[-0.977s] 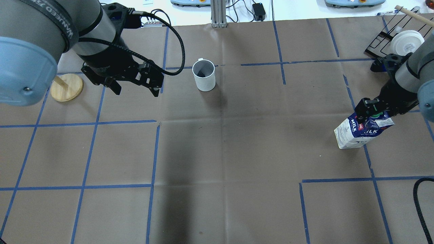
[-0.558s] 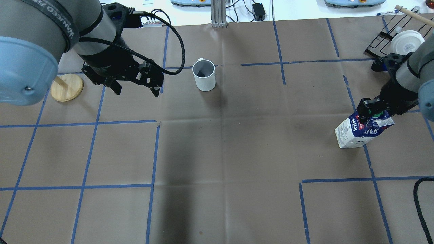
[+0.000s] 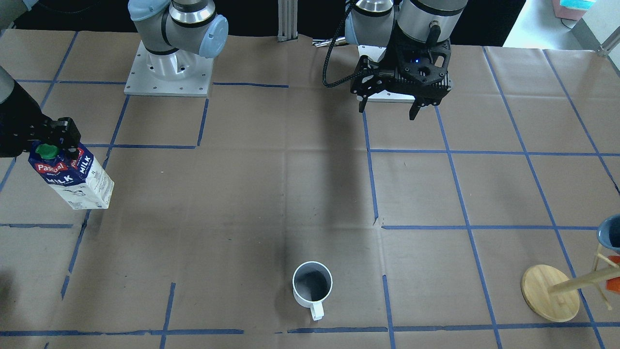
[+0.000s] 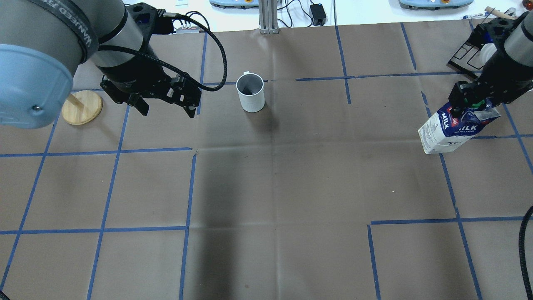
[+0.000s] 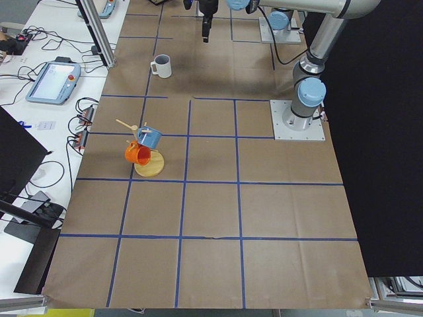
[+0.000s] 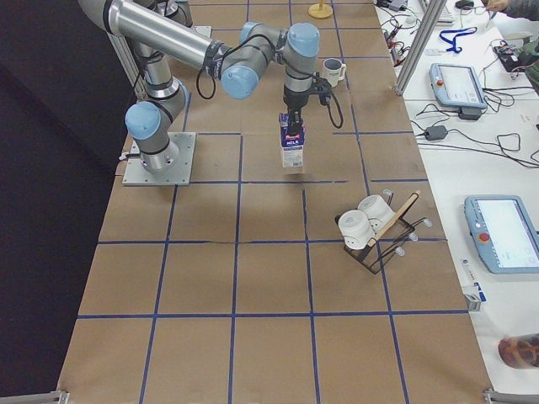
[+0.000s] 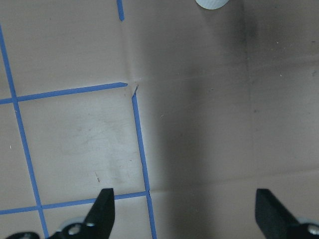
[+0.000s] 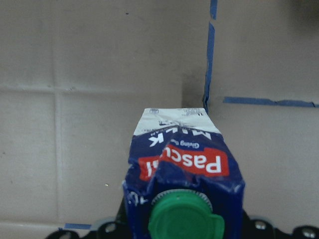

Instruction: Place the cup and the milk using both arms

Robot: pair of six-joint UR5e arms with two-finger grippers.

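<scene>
The milk (image 4: 454, 130), clamped at its top in the right gripper (image 4: 470, 103), has shifted toward the upper right, so its lifting is under way, while the left gripper (image 4: 168, 113) hangs spread apart beside the untouched cup (image 4: 250, 92).

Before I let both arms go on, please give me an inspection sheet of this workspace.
Surface: brown paper with blue tape grid; no spill seen.
Job's things: cup upright, alone, handle away from the robot; milk gripped at its top, base off the paper.
Clutter: wooden mug stand holding blue cup and orange cup; black wire rack with white cups.
Grippers: left gripper open, empty, above the paper; right gripper shut on the milk.
Cables: black cable looping by the left gripper; second black cable at the overhead view's lower right.
Surroundings: teach pendants on the white bench.
</scene>
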